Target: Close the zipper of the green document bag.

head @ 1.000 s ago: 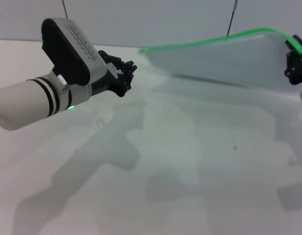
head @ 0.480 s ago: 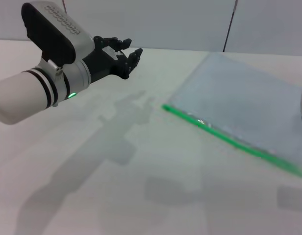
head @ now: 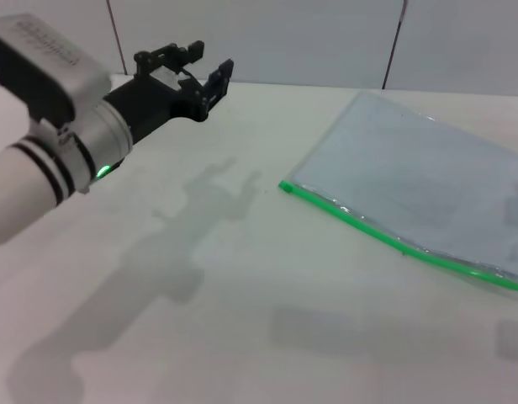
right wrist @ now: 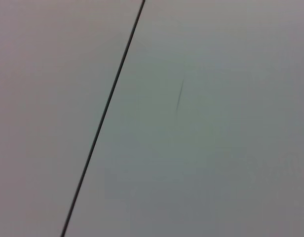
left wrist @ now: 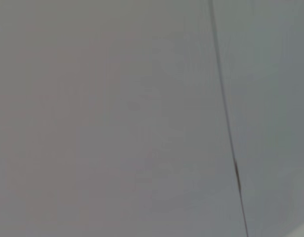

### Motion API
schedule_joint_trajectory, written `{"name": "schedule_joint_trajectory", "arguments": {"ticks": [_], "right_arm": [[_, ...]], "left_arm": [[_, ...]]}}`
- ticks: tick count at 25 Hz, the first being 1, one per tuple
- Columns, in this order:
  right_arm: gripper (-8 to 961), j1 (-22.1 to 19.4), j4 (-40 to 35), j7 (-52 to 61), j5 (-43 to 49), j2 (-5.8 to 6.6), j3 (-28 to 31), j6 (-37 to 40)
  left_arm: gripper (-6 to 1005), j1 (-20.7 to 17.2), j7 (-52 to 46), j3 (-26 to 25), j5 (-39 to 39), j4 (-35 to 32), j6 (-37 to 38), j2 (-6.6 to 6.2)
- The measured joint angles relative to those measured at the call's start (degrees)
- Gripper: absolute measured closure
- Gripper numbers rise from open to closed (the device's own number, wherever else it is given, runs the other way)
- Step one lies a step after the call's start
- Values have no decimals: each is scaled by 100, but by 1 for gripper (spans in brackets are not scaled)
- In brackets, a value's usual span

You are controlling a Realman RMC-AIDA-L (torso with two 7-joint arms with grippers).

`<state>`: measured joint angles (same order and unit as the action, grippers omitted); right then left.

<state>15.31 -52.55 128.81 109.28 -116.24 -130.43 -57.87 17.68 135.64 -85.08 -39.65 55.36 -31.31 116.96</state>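
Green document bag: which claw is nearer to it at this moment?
Left, as far as shown. The left claw hangs open above the table, well off from the green document bag, beyond its zipper end. The right claw appears in no view.

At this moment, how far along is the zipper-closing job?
The green document bag lies flat on the table, its zipper strip along the near edge; whether it is fully shut cannot be told. Nothing is in hand: the left gripper hangs open in the air, away from the bag, and the right gripper is out of view. No closing step looks underway.
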Motion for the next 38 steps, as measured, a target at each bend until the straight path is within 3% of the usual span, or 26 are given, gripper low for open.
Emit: {"name": "schedule_joint_trajectory", "arguments": {"ticks": [5,9,15,23,28,38], "right_arm": [[476,268,766,1287,-15,-20,-75,-274],[477,457,1331,1870,-90,-24,-141,-552],[479,709,1688,1831,-813,-6,-138,-634],[481,868,1888,1799,-898,3,-122,-773],[482,1021,2124,1799,-1165,9,-134,-731],[484,1210,2433,1854,-1207,-9,-143,-352]], "left_arm": [[532,14,1948,255,2438,-1046,-1429,16],[534,314,2652,465,3626,-2079,-2517,19],[537,777,2688,426,3810,-2874,-2829,-1],[540,739,2695,381,4407,-3053,-2894,-10],[544,758,2696,379,5022,-3533,-3297,-6],[557,795,2700,177,5195,-3772,-3514,-20]]}}
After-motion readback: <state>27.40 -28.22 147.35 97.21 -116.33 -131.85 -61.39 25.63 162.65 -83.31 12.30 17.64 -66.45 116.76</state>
